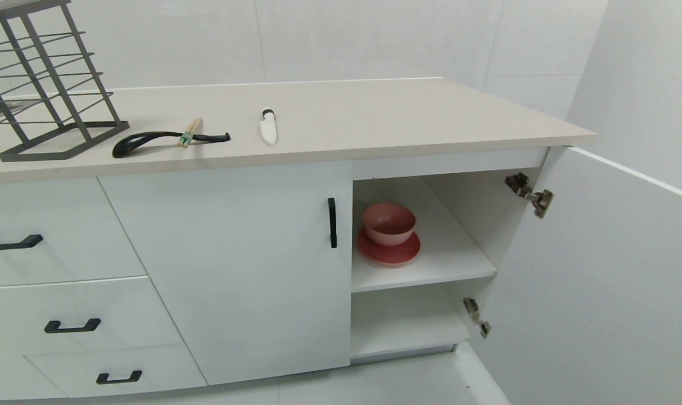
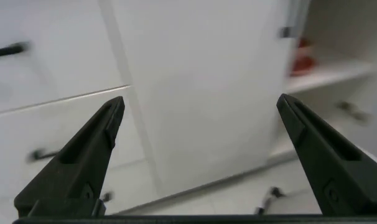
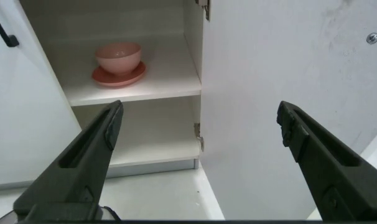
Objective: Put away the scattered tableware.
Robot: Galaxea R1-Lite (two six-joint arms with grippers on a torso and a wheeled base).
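Observation:
On the countertop point(image 1: 374, 118) lie a black ladle point(image 1: 149, 139), a pair of wooden chopsticks point(image 1: 189, 133) crossing its handle, and a white knife point(image 1: 269, 126). Inside the open cabinet, a pink bowl point(image 1: 389, 223) point(image 3: 119, 58) sits on a red plate point(image 1: 389, 250) point(image 3: 119, 76) on the upper shelf point(image 1: 442, 264). My left gripper point(image 2: 201, 115) is open, facing the closed cabinet door point(image 2: 201, 93) low down. My right gripper point(image 3: 198, 121) is open in front of the cabinet opening, well back from the bowl, with nothing between its fingers.
A dark wire rack point(image 1: 43, 79) stands at the counter's left end. The right cabinet door point(image 1: 599, 270) is swung wide open. Drawers with black handles point(image 1: 72, 325) sit to the left. The lower shelf point(image 1: 402, 326) is bare.

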